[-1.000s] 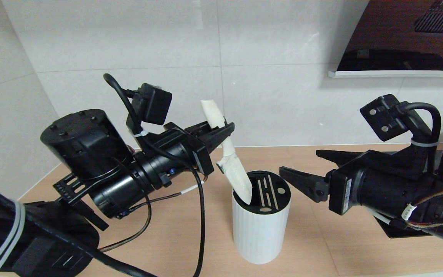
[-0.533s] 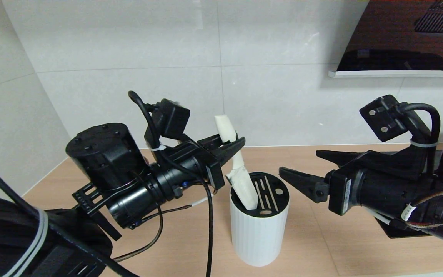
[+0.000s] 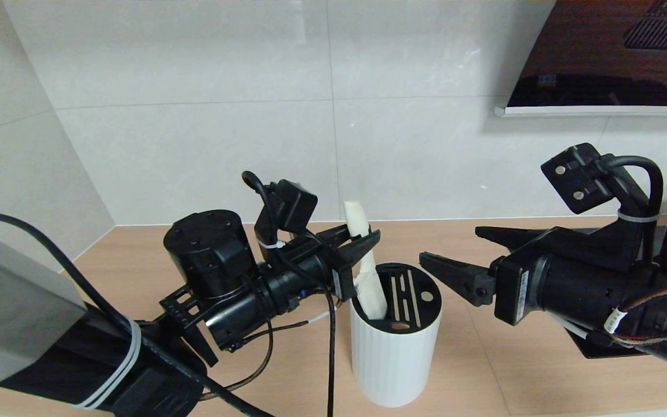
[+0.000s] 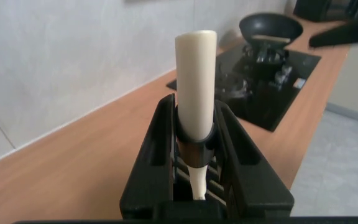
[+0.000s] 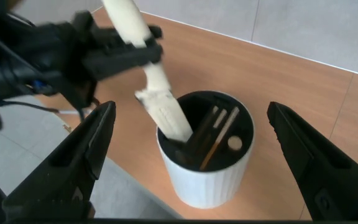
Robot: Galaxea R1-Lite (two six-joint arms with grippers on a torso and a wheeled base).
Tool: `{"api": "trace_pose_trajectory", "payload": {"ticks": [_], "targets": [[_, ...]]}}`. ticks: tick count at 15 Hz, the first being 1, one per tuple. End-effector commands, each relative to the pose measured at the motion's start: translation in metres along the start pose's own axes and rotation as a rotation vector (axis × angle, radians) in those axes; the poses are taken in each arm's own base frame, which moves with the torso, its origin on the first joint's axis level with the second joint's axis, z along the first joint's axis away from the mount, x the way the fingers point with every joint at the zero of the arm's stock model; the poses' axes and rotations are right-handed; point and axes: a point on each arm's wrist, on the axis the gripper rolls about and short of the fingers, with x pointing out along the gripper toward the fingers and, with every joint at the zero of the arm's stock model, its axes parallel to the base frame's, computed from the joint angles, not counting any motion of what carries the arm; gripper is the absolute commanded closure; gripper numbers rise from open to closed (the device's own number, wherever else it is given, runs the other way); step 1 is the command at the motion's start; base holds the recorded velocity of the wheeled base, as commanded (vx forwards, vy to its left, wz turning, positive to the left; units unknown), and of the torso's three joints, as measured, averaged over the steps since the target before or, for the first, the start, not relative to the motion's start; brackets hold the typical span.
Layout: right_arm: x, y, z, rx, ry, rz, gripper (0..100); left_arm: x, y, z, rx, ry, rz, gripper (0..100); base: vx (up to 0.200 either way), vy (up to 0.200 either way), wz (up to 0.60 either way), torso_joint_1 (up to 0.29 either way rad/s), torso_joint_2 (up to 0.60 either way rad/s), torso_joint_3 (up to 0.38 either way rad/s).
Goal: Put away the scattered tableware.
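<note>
Currently the left gripper [image 3: 367, 242] has its fingers pinching the cream handle of the knife [image 3: 370, 289]. In the left wrist view the handle sits squarely between both fingers, its butt end standing out past them.

The blade hangs below the fingers, tilted. Its lower part is already inside the wide opening of the holder [image 3: 394, 359], a white ribbed cylinder with a black slotted top. The holder stands on the counter [image 3: 484, 365], just beneath the fingers. I judge the insertion partly done, since some blade shows above the rim.

The right gripper [image 3: 450, 243] has its fingers spread wide with nothing between them. It sits level with the holder's top and just beside it, not touching.

Risks from here:
- The tilted blade could wedge against the edge of the opening if pushed straight down. The holder would then tip or slide (nothing is steadying it).
- If the fingers let go too early, the knife drops the rest of the way and may lean or jolt the holder.
- The left fingers are near the rim, so going lower could knock it.
</note>
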Motion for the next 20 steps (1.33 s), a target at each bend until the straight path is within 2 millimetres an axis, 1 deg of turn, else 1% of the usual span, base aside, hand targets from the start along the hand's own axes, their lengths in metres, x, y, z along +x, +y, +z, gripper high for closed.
{"api": "trace_pose_trajectory", "payload": {"ticks": [1,3,7,12,13,17,20], "targets": [[0.0,0.0,0.0,0.0,-0.001,0.001,0,0.003,-0.002,-0.008,-0.005,0.023,-0.007,100,0.0,0.0,0.0,0.0,0.0,0.0],[0.0,0.0,0.0,0.0,-0.001,0.001,0,0.005,-0.006,-0.011,0.0,0.03,-0.019,100,0.0,0.0,0.0,0.0,0.0,0.0],[0.0,0.0,0.0,0.0,0.001,0.001,0,0.012,-0.009,-0.027,0.019,0.039,-0.006,100,0.0,0.0,0.0,0.0,0.0,0.0],[0.0,0.001,0.0,0.0,0.001,0.002,0,0.013,-0.009,-0.029,0.024,0.041,0.003,100,0.0,0.0,0.0,0.0,0.0,0.0],[0.0,0.0,0.0,0.0,0.001,0.001,0,0.013,-0.008,-0.028,0.033,0.038,0.019,0,0.0,0.0,0.0,0.0,0.0,0.0],[0.0,0.001,0.0,0.0,0.001,0.002,0,0.014,-0.008,-0.022,0.032,-0.007,0.023,0,0.0,0.0,0.0,0.0,0.0,0.0],[0.0,0.001,0.0,0.0,0.001,0.002,0,0.014,-0.008,-0.022,0.032,-0.009,0.023,0,0.0,0.0,0.0,0.0,0.0,0.0]]}}
